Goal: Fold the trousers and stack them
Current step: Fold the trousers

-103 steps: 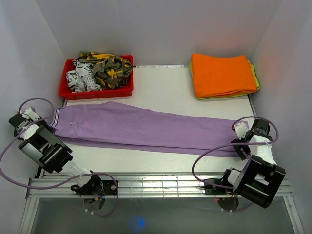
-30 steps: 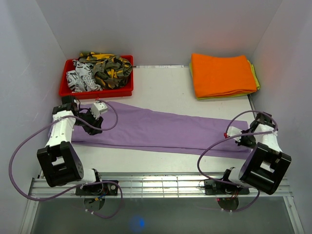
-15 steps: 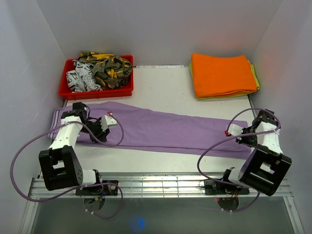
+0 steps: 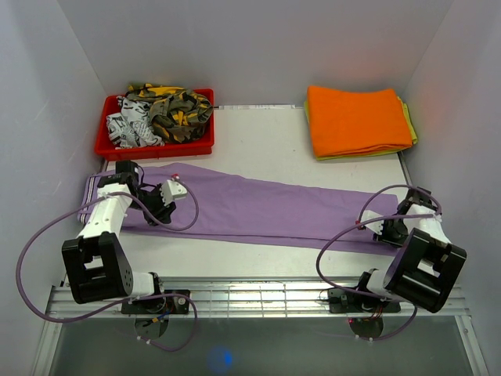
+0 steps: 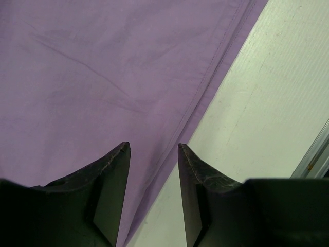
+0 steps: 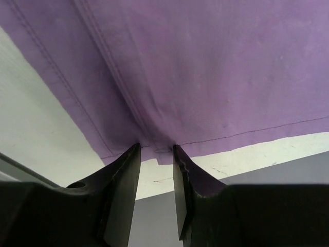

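Observation:
The lilac trousers (image 4: 258, 207) lie flat across the table, waist at the left and leg hems at the right. My left gripper (image 4: 166, 205) hovers over the waist end with its jaws open. In the left wrist view this gripper (image 5: 153, 149) sits above the near seamed edge of the trousers (image 5: 103, 77), nothing pinched. My right gripper (image 4: 389, 231) is at the hem end. Seen from the right wrist, its jaws (image 6: 155, 148) stand apart with their tips touching the stitched hem of the trousers (image 6: 205, 77), which puckers slightly between them.
A red bin (image 4: 109, 145) at the back left holds camouflage and black-and-white garments (image 4: 164, 113). An orange folded cloth (image 4: 358, 119) lies on a yellow-green cloth (image 4: 410, 125) at the back right. White walls close both sides. A metal rail (image 4: 258, 291) runs along the near edge.
The left arm swung in from the left wall onto the waist end. The right gripper's jaws have been closing at the hem and it has shifted slightly nearer.

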Tool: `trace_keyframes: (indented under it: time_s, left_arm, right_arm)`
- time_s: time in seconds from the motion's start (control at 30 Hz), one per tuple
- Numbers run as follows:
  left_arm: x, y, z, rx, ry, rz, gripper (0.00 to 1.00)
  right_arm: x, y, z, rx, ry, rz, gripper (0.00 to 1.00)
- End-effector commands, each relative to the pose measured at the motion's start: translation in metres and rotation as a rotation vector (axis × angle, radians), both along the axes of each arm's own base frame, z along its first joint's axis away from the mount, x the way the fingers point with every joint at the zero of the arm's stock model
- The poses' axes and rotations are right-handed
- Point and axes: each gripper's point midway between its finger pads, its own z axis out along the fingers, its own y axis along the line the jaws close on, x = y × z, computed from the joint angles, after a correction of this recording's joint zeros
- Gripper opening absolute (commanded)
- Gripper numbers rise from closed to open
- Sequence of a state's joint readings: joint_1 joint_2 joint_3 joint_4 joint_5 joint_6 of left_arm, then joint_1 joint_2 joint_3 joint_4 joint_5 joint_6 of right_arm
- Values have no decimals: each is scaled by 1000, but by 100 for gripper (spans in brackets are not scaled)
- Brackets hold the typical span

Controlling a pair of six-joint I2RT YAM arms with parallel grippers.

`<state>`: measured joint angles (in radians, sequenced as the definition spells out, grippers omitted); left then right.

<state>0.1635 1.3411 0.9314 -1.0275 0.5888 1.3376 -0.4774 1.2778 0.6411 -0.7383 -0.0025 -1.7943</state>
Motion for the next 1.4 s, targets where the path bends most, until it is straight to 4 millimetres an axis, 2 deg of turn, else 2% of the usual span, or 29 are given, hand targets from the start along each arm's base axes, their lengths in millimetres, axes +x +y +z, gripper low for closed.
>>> trace_keyframes:
  time_s: [0.0,0.13,0.27,0.3,0.47,0.5,0.57,0.63,0.67,0.73,0.87,1.03,1.07,1.13,1.17,1.2,1.37]
  left_arm:
    - [8,-2,8,-5,-31,3,53]
    - [5,-1,6,-4,-26,9,53]
    - [5,-1,5,-1,-23,14,53]
    - [6,-1,5,0,-22,17,52]
    - [3,3,4,23,-19,17,45]
    - [2,5,3,38,-21,12,45]
    - [-3,7,0,55,-26,-6,45]
    - [-5,7,-3,60,-23,-13,46]
    - [-6,7,-4,59,-19,-12,47]
    - [-5,6,-4,49,-16,-3,47]
    - [-1,3,0,27,-14,12,47]
    - [1,4,1,36,-22,5,47]
    - [1,4,1,35,-20,6,47]
    - [2,3,1,27,-16,12,47]
    - [3,3,2,24,-15,14,47]
    - [4,3,2,22,-16,14,47]
    - [3,4,2,29,-18,14,47]
  right_arm:
    - [15,-7,-3,-20,-44,-3,38]
    - [19,-10,-5,-22,-51,-11,31]
    - [20,-10,-3,-19,-45,-11,9]
    - [22,-11,0,-21,-49,-11,8]
    - [27,-7,21,18,-47,-21,8]
    - [24,-3,24,38,-34,-24,8]
    - [30,-5,39,34,-63,-24,8]
    - [26,-4,43,30,-52,-11,8]
    - [25,-4,44,22,-58,-4,16]
    - [22,-6,41,3,-46,14,18]
    - [14,-7,29,-2,-4,12,8]
    - [12,-6,22,15,22,-10,9]
    - [11,-6,20,19,27,-16,11]
    - [12,-6,18,19,31,-19,24]
    - [12,-5,17,21,30,-22,20]
    - [10,-11,17,-8,39,-27,10]
    - [12,-9,17,15,51,-37,8]
